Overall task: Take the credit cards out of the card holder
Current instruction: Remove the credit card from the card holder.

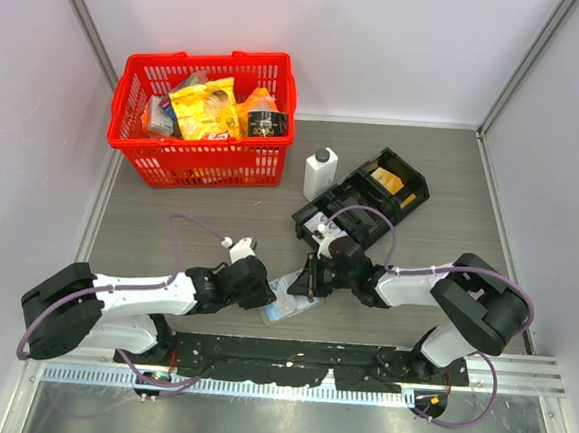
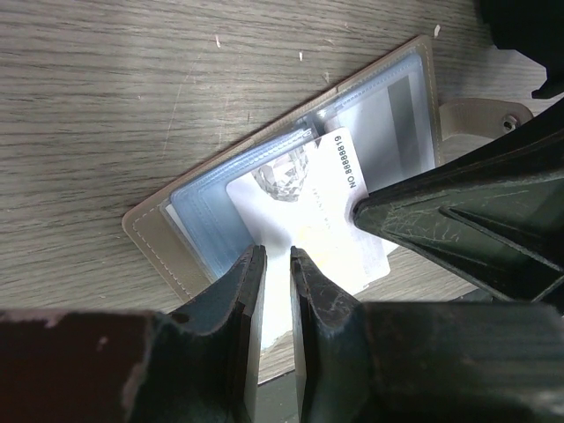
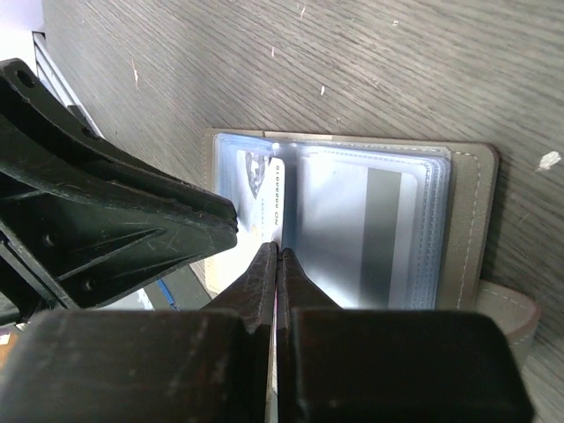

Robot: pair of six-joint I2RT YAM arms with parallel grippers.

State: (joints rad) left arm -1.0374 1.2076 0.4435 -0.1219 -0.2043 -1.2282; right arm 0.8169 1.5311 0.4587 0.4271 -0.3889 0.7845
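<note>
Task is at an early stage: no card lies loose on the surface (image 1: 168,229). The holder (image 3: 467,220) lies open and flat at the near middle, between the two grippers, with its clear sleeves facing up. A white card (image 2: 308,220) with a printed number is partway out of one sleeve, one end under the plastic. Right gripper (image 3: 277,251): jaws closed on that card's edge. Left gripper (image 2: 275,256): jaws a narrow slit apart over the card's sleeved end, nothing visibly pinched, and it may be bracing the holder. A striped card (image 3: 383,229) sits fully inside the other sleeve. Cannot tell if more cards lie beneath. Left to do, as I read it: finish this pull, then at least one more card. Containers: the red basket (image 1: 209,62), far left, holds snack packs (image 1: 206,110). The black tray (image 1: 356,197), just beyond the right gripper, holds a yellow-tan item (image 1: 385,179) and some pale pieces I cannot identify. A white bottle (image 1: 320,172) stands just beside the tray.
</note>
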